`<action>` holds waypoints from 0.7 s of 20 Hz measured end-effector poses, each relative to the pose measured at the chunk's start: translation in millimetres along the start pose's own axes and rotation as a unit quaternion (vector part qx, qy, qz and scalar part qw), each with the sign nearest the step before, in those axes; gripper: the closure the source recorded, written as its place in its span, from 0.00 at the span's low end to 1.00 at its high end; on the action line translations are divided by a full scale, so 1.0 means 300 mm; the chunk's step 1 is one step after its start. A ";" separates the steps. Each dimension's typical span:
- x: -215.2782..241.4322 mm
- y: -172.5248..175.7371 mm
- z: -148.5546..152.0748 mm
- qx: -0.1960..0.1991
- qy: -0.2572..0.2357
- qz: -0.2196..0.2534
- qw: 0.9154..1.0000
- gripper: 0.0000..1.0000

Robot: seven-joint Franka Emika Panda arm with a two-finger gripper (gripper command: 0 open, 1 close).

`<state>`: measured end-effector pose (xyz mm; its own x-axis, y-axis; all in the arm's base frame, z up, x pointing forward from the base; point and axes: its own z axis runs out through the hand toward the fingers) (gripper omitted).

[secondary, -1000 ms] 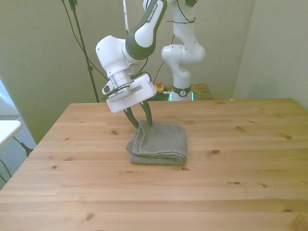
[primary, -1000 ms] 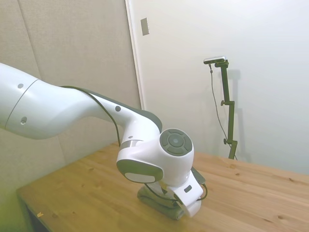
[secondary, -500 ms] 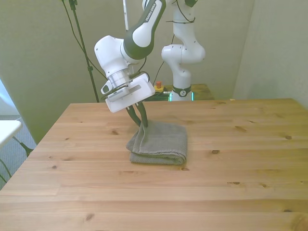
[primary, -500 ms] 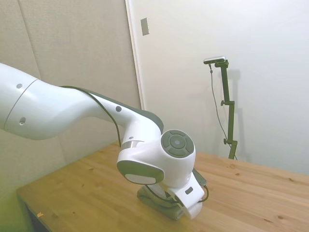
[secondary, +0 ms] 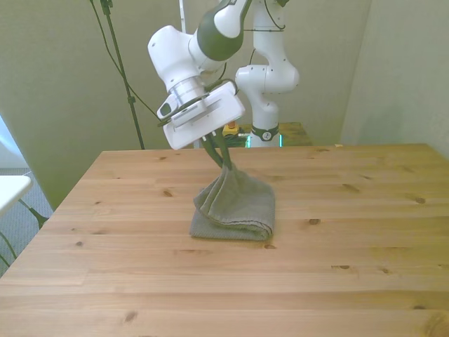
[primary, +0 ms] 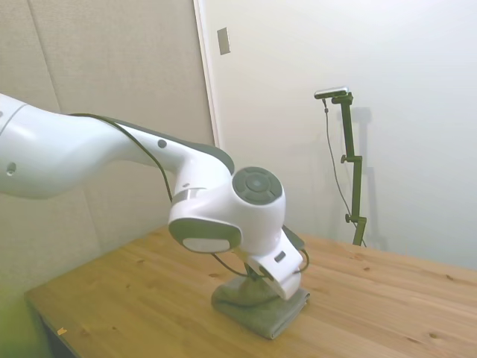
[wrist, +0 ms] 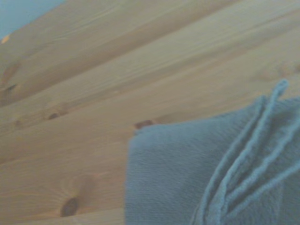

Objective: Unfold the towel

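The towel [secondary: 235,207] is a folded grey-green terry cloth lying on the wooden table [secondary: 140,281], near its middle in the front view. One corner of it is pulled up into a peak. My gripper [secondary: 226,166] is shut on that raised corner, with the dark fingers pinched together just above the cloth. In the side view the towel [primary: 261,307] lies under the white wrist housing, which hides the fingers. Close up in the wrist view, the towel [wrist: 197,178] shows layered edges fanning out over the wood.
The table's bare planks [secondary: 365,232] stretch out on all sides of the towel. A white surface edge [secondary: 10,188] shows off the table at the front view's left. A wall and door frame [primary: 212,89] stand behind in the side view.
My gripper has risen and shifted toward the front view's right, lifting the held corner of the towel. The top layers have peeled up into a peak.
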<state>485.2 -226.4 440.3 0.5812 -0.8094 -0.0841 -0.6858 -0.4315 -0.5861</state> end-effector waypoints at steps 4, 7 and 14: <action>-0.110 -0.166 0.038 -0.002 -0.013 -0.031 0.999 1.00; -0.194 -0.266 0.092 -0.013 -0.019 -0.055 0.998 1.00; -0.349 -0.374 0.177 -0.033 -0.034 -0.092 0.995 1.00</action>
<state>524.7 -72.0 472.1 0.7263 -0.6865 -0.0355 -0.5908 -0.5969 -0.5428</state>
